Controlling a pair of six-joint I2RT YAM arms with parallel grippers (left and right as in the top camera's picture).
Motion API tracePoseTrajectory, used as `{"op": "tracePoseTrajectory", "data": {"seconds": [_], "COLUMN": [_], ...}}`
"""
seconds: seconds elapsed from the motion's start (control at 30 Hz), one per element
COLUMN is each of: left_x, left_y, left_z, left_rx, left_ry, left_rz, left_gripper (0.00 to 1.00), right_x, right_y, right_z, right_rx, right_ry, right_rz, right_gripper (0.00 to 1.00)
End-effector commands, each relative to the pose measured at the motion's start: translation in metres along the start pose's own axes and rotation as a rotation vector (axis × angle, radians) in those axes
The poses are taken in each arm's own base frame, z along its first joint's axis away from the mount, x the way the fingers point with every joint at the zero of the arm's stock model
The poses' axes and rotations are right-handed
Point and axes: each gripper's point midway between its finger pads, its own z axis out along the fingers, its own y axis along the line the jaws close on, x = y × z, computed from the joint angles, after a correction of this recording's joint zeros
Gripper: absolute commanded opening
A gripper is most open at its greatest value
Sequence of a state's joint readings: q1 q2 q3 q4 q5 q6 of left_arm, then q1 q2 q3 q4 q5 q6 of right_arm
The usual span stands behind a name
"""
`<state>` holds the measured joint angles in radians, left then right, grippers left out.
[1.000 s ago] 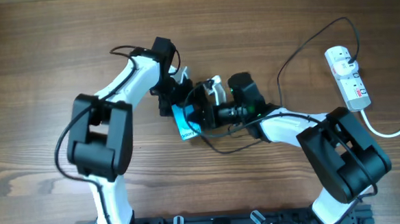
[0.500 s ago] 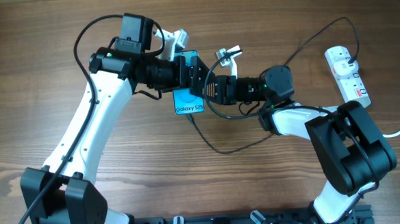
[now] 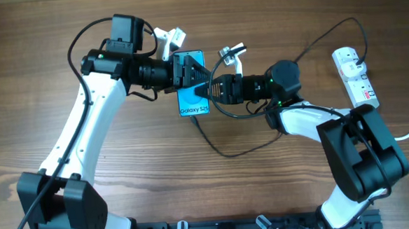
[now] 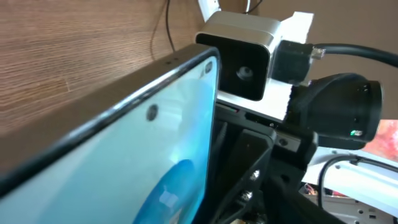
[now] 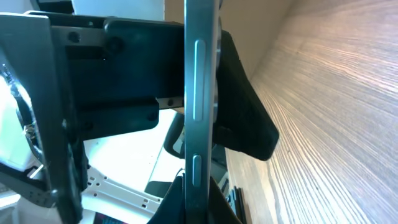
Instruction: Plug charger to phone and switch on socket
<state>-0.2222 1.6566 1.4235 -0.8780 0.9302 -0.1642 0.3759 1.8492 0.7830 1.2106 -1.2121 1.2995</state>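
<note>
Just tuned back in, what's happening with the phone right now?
Both arms meet at the phone. The right gripper is shut on its edge; the left gripper is at its upper end, grip unclear. The charger trails from below the phone to the socket at far right; whether it is plugged into the phone is hidden.

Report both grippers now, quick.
Left gripper: at the top end of the phone; whether it grips cannot be told.
Right gripper: closed, holding the phone by its edge.
</note>
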Motion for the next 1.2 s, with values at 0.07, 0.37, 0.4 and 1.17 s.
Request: {"op": "tracePoseTrajectory", "data": {"seconds": [0.07,0.37,0.4,1.17], "left_x": [0.005,0.007,0.007,-0.005], "left_y": [-0.032,-0.045,-0.045,-0.021], "left_z": [-0.010,-0.012,-0.012,-0.009], "left_rx": [0.130,0.206,0.206,0.061], "left_ry": [0.008,0.022,0.022,-0.034], "left_rz": [0.035,0.043,0.043,0.059], "left_gripper": [0.54,0.46,0.45,0.04], "right_x": [-0.004,-0.003,-0.003,0.008], "right_y": [-0.006,-0.008,-0.008,-0.015], "right_z": [-0.003,-0.003,-0.003,-0.004], "right_rx": [0.020,0.023,0.023,0.036], "right_ry": [-0.016,-0.012,-0.011,0.039], "right_rz": [-0.016,0.005,0.007,0.132], "right_gripper": [0.04,0.04,0.04,0.71]}}
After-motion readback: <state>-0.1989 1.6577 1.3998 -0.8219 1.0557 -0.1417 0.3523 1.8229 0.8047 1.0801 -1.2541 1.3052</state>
